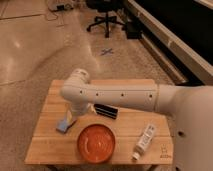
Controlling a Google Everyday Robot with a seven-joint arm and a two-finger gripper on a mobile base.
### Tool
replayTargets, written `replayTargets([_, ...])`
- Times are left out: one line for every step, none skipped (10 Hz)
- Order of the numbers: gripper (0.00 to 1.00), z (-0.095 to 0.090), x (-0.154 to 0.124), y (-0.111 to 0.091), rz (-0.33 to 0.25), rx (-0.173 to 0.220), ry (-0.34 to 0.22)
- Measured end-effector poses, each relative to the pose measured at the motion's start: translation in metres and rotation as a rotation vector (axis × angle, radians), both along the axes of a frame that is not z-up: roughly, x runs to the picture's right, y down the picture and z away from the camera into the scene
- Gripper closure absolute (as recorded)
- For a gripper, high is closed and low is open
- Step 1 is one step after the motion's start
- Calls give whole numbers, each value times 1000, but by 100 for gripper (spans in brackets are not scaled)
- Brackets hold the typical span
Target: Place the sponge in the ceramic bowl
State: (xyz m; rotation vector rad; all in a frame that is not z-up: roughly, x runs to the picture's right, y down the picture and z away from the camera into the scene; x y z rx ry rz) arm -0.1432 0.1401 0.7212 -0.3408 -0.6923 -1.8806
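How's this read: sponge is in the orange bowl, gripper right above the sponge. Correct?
Not quite. The camera view shows the sponge lying on the wooden table beside the orange ceramic bowl, outside its rim, not in it. The rest holds: the gripper is right above the sponge.

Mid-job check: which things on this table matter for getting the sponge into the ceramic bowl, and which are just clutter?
For the job:
- sponge
- ceramic bowl
- hand, at the sponge, on the left of the table

Lying about:
- black rectangular item
- white tube
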Motion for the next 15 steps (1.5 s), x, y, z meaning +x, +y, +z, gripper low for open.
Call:
replayTargets([20,0,-14,-1,1,5,-25])
replayTargets([20,1,-12,-1,4,6,-23])
replayTargets([20,1,-12,-2,4,7,-23])
replayTargets([20,1,-13,-1,2,8,-24])
replayTargets([20,1,-14,-1,2,8,-25])
replayTargets([20,1,-13,-1,3,8,-24])
replayTargets([20,1,-13,-1,4,7,-23])
replayTargets([20,4,-13,1,13,0,-16])
replayTargets([20,15,-17,4,30,-9,-6])
replayTargets([20,23,-23,7,46,-24,-2])
replayTargets([20,39,-32,9,74,-41,2])
replayTargets([20,50,-41,8,94,-53,4])
replayTargets([20,59,-47,5,110,-62,6])
replayTargets([20,69,-54,2,127,-71,9])
replayTargets([20,78,-61,0,133,-84,17])
